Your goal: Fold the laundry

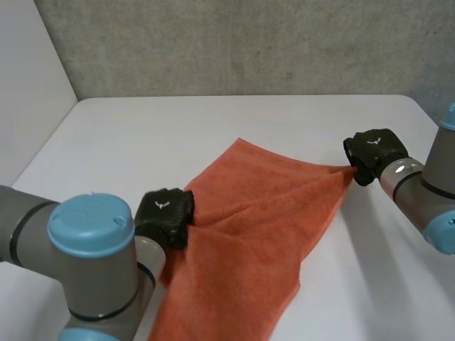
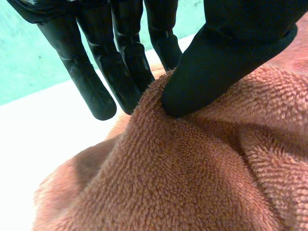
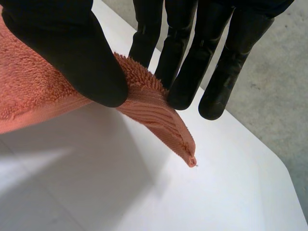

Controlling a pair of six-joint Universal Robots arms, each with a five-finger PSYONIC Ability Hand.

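Pinching, left: the left hand (image 2: pixel 230 53) nips a raised ridge of the orange towel (image 2: pixel 192 183) between its thumb and its nearly straight fingers (image 2: pixel 94 89); the pile bunches up under the thumb tip.
Pinching, right: the right hand (image 3: pixel 62 48) clamps the towel's corner between its thumb and straight fingers (image 3: pixel 185 84); the ribbed hem tip pokes out just past the fingertips, lifted off the tabletop (image 3: pixel 120 192).
Towel: it lies between the two hands. From the right hand's corner a taut fold runs across to the left hand, which sits on the side edge. Below that fold the cloth spreads flat and passes beside the left arm.
Tabletop: white, bare beyond both hands' fingertips.
Markings: a small pale emblem sits on the back of each hand in the head view, too small to read. The towel's hem at the right hand's fingertips is plain ribbed weave.
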